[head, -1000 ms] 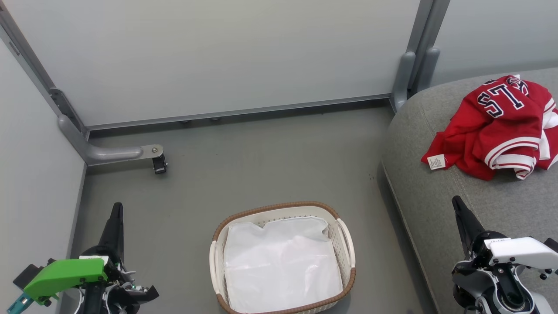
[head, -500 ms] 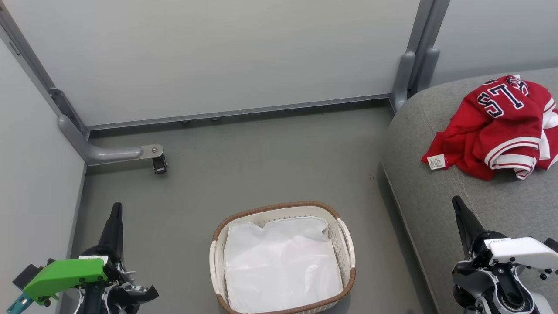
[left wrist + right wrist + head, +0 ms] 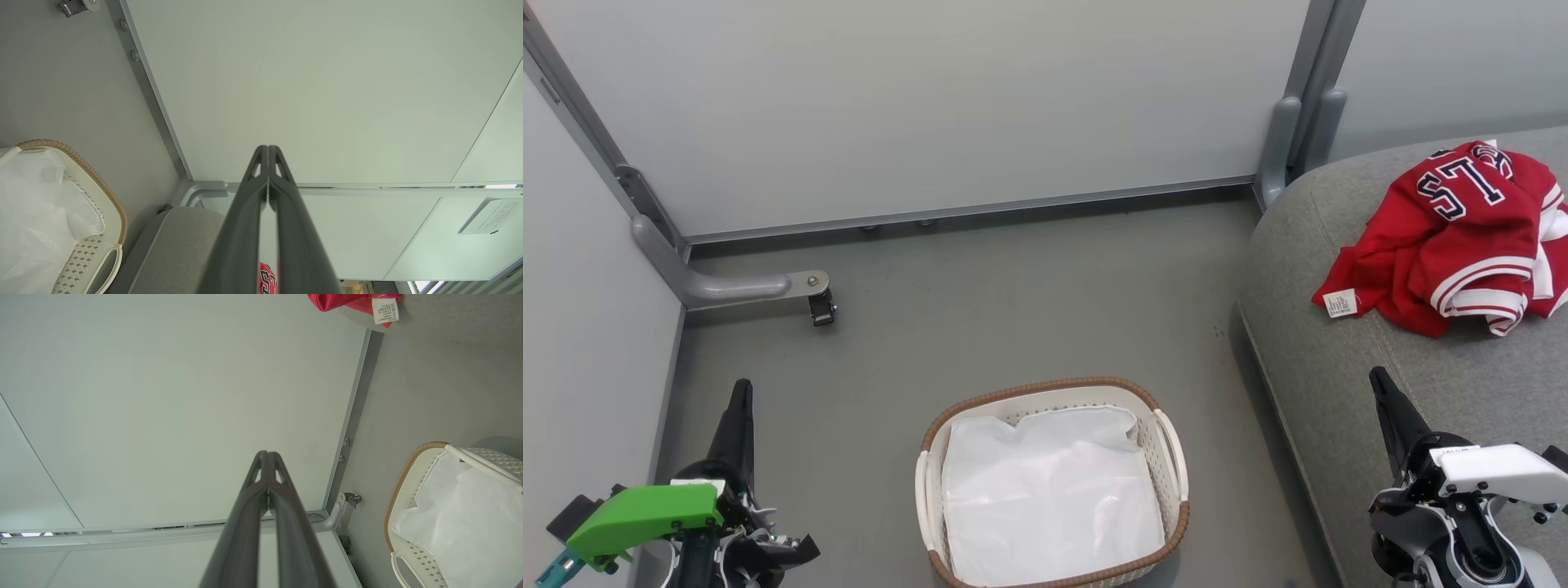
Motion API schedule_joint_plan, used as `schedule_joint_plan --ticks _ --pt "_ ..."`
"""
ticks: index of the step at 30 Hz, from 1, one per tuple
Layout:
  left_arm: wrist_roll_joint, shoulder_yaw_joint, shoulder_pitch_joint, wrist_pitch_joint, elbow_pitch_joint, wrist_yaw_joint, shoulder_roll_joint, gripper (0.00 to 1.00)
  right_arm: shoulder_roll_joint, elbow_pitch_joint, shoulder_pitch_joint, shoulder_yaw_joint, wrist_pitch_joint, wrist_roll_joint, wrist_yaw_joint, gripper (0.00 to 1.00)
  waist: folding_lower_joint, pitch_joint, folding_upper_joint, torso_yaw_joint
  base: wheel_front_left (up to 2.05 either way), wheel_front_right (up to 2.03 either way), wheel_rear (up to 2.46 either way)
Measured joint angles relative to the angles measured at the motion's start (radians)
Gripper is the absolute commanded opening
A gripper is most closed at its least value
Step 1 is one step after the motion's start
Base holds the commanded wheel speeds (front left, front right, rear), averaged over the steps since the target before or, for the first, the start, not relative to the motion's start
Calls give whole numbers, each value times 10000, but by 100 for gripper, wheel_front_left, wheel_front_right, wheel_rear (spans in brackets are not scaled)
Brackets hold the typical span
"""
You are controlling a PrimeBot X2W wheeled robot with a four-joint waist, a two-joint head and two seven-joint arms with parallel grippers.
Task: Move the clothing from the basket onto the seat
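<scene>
The clothing [image 3: 1454, 237] lies in a crumpled heap on the seat [image 3: 1339, 392], at 2 o'clock from the basket [image 3: 1054, 385] and well apart from it. The basket stands on the floor [image 3: 1013, 310] and contains a white liner [image 3: 1049, 498]. The left gripper [image 3: 741, 388] is at 9 o'clock of the basket, fingers pressed together, gripping nothing. The right gripper [image 3: 1377, 376] is at 3 o'clock of the basket, over the seat's front edge, fingers likewise pressed together, with the clothing at its 1 o'clock.

The head camera looks down at the floor [image 3: 1013, 310]; both low wrist cameras face the wall panels [image 3: 327, 81]; all share the basket [image 3: 1045, 385].
</scene>
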Motion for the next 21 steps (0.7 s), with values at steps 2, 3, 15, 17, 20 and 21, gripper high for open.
schedule_joint_plan --ticks 2,3,15,17,20,21 --pt "0 2 0 2 0 0 -2 0 0 0 0 0 0 0 0 0 0 0 0 0 0 0 0" --pt "0 4 0 8 0 0 -2 0 0 0 0 0 0 0 0 0 0 0 0 0 0 0 0" --pt "2 15 0 29 0 0 -10 0 0 0 0 0 0 0 0 0 0 0 0 0 0 0 0" --pt "2 17 0 29 0 0 -12 0 0 0 0 0 0 0 0 0 0 0 0 0 0 0 0" --pt "4 19 0 31 0 0 -13 0 0 0 0 0 0 0 0 0 0 0 0 0 0 0 0" --pt "4 19 0 31 0 0 -15 0 0 0 0 0 0 0 0 0 0 0 0 0 0 0 0"
